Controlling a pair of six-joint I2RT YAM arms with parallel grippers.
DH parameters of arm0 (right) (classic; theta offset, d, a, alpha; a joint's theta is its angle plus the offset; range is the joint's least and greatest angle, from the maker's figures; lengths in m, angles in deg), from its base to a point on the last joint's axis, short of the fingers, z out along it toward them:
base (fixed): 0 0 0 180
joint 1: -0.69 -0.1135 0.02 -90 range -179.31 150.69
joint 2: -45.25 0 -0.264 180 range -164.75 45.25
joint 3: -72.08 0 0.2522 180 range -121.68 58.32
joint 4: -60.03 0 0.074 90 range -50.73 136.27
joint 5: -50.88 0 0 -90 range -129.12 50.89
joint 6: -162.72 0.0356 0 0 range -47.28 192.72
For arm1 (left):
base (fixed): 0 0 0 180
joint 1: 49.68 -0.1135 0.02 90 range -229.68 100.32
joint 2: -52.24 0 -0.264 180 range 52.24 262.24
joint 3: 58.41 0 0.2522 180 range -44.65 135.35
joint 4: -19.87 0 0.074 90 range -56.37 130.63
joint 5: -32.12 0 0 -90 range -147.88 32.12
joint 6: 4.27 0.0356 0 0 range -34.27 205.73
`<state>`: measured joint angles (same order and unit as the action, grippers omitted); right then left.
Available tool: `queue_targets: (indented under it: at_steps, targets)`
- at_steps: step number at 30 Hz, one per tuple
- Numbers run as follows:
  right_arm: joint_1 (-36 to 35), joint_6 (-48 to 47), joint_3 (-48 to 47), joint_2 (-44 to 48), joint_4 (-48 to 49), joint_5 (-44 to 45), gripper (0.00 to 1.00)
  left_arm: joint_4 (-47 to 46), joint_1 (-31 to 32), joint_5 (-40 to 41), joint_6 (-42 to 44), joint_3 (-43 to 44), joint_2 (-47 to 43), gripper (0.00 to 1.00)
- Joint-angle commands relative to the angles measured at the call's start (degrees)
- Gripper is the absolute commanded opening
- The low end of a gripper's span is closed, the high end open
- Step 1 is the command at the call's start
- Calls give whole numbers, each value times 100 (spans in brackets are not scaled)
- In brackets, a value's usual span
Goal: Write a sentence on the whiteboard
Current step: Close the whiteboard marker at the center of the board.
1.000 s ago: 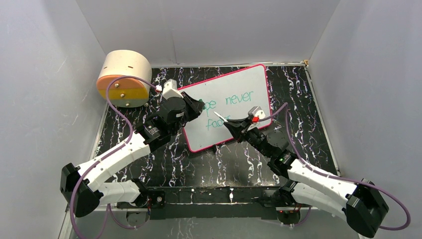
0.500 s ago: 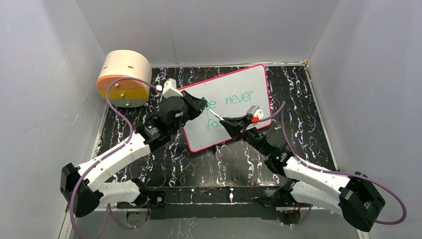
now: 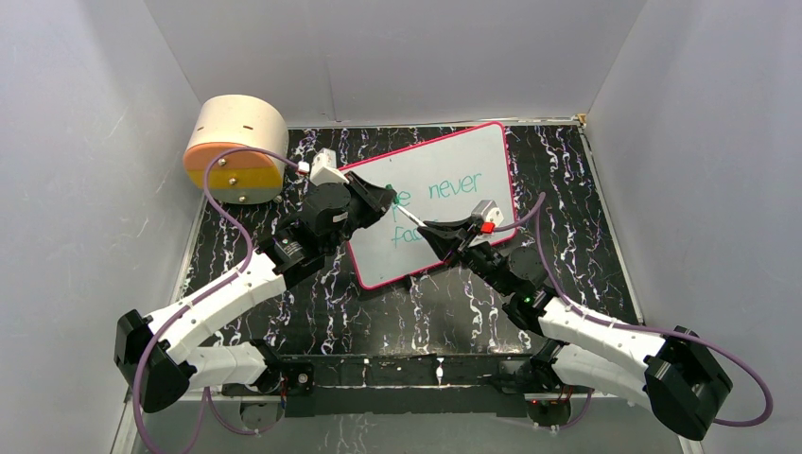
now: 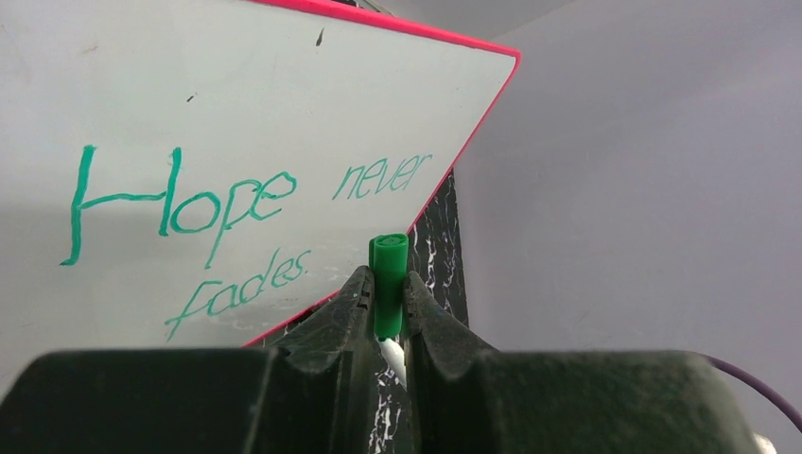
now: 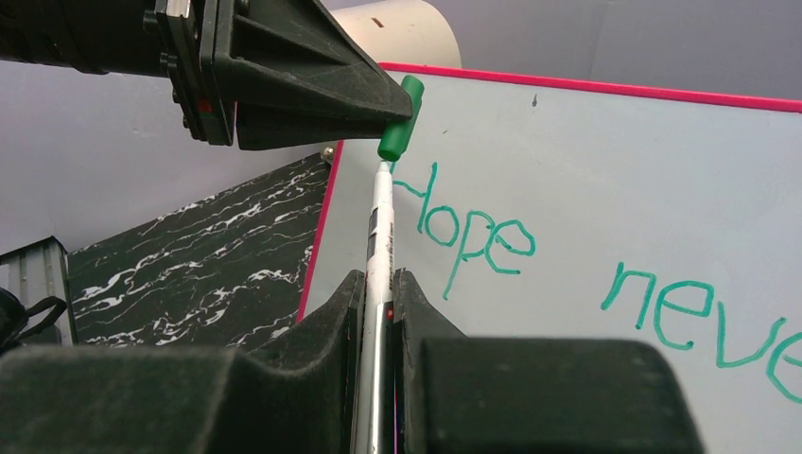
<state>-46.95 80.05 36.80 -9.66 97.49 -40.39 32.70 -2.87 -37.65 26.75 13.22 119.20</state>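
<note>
Left tool around green cap, right tool around white pen.

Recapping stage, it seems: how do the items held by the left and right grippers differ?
The left gripper is shut on a short green cap; the right gripper is shut on a long white pen. The cap is stubby and plain; the pen is slim, with dark print on its barrel. The pen's tip meets the cap's end. Both are pinched between closed fingers over the whiteboard.

With jaws clamped, the left arm and right arm point tip-to-tip.
</note>
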Motion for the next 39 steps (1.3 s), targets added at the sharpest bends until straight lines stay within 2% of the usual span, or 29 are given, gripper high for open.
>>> queue_targets:
  at_steps: [1,9,21,31,39]
  targets:
    - [-1,29,-49,69,459,93,0,-165,-31,-28,-38,39,-39,0]
    - [-3,31,5,91,506,420,0,-245,-31,-160,-81,-22,-42,0]
    - [-1,77,42,69,714,431,0,-390,-23,-420,-208,-83,43,0]
    - [0,56,96,184,743,631,0,-366,-29,-362,-228,-131,48,0]
    - [2,62,129,33,1127,661,0,-486,-26,-715,-453,-132,79,0]
